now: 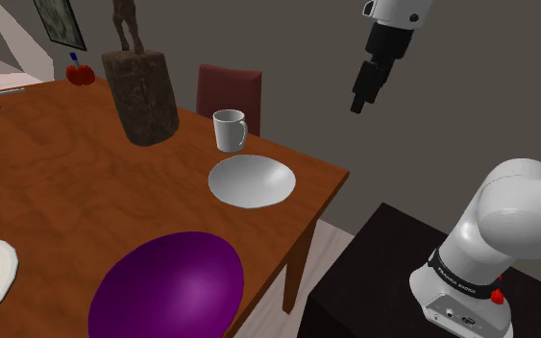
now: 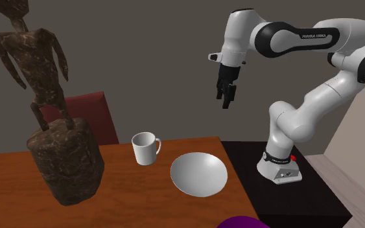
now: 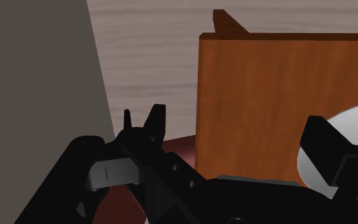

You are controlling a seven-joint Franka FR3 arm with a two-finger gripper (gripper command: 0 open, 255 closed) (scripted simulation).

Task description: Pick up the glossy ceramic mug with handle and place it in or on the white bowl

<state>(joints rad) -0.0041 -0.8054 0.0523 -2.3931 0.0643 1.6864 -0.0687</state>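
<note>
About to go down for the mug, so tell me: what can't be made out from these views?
White bowl: wrist view, cut off by the edge, partly behind a black finger.
Mug: second exterior view, inside bottom hidden by its own wall.
Purple object: shoulder view, cut off by the bottom edge; unclear what it is.
Statue: shoulder view, upper body cut off by the top edge.

Facing a dark grey wall [image 1: 287, 38], tucking a red chair [image 1: 230, 88] behind the wooden surface [image 1: 57, 182], resting on pale floorboards [image 3: 145, 57].
</note>
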